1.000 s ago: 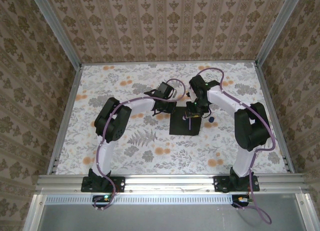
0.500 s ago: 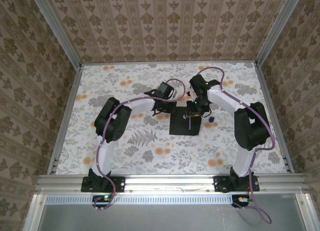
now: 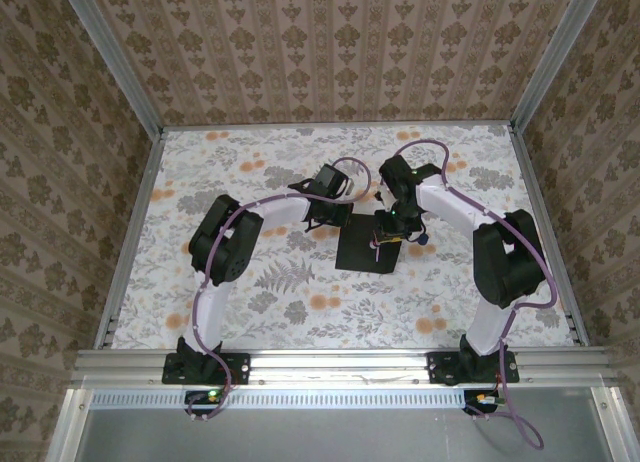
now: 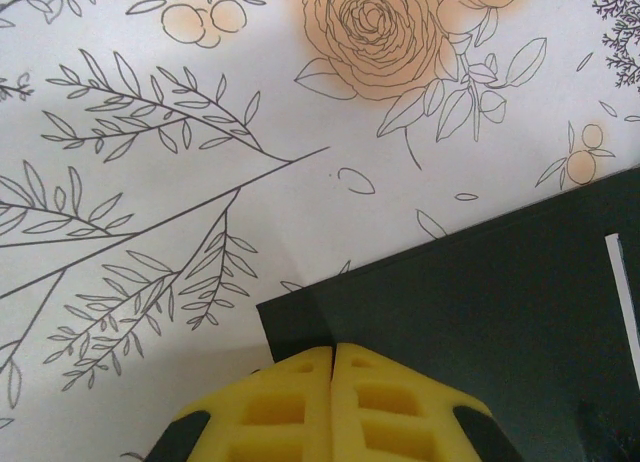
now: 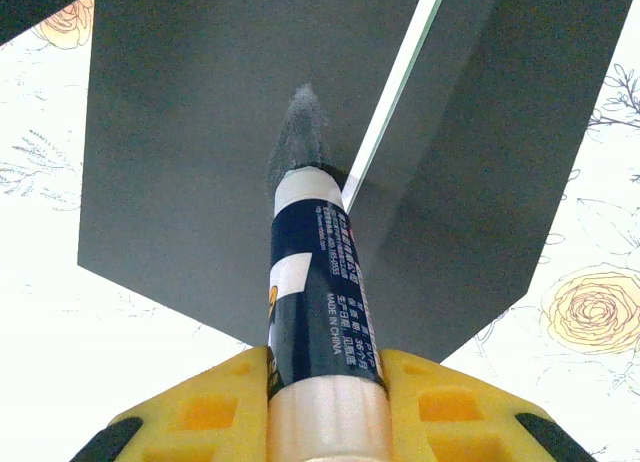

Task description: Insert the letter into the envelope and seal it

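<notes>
Since a moment ago the right gripper [image 3: 388, 232] has edged toward the far side of the black envelope [image 3: 360, 254]. Its fingers are clamped on a glue stick [image 5: 315, 282], whose tip rests on the envelope at a pale glue smear. A thin white edge of the letter [image 5: 395, 92] shows along the flap fold. The left gripper [image 4: 333, 357], fully closed and holding nothing, sits over the envelope's corner on the flowered counter [image 3: 250, 172].

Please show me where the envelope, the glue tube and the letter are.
envelope [image 5: 190, 132], right wrist view, on its black face.
glue tube [image 5: 312, 282], right wrist view, on its printed label.
letter [image 5: 397, 82], right wrist view, on its exposed white edge.
</notes>
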`<act>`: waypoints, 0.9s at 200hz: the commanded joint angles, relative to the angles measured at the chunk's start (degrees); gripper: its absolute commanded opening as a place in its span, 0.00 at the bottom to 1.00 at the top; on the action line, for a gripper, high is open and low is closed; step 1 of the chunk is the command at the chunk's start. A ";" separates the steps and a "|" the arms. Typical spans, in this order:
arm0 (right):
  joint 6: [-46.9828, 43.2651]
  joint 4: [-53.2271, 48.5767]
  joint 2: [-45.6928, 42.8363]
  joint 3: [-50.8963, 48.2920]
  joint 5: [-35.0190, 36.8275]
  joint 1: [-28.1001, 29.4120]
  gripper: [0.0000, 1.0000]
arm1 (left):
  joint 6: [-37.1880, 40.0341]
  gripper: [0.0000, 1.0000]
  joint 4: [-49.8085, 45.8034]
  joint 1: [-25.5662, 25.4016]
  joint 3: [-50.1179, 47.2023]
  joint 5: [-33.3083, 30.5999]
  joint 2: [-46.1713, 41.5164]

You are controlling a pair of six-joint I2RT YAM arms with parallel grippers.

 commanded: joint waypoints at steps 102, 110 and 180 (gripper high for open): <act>-2.87 -2.53 7.24 8.58 2.93 -2.21 0.14 | -1.58 0.00 -3.72 -0.28 -1.18 -1.58 -1.66; -2.77 -2.66 6.93 8.69 2.56 -2.25 0.14 | -2.00 0.00 -3.83 -0.36 -1.30 -1.70 -1.67; -1.75 -3.63 2.03 4.02 1.25 -0.67 0.14 | -5.05 0.00 -5.07 -0.53 -0.71 -2.02 -0.97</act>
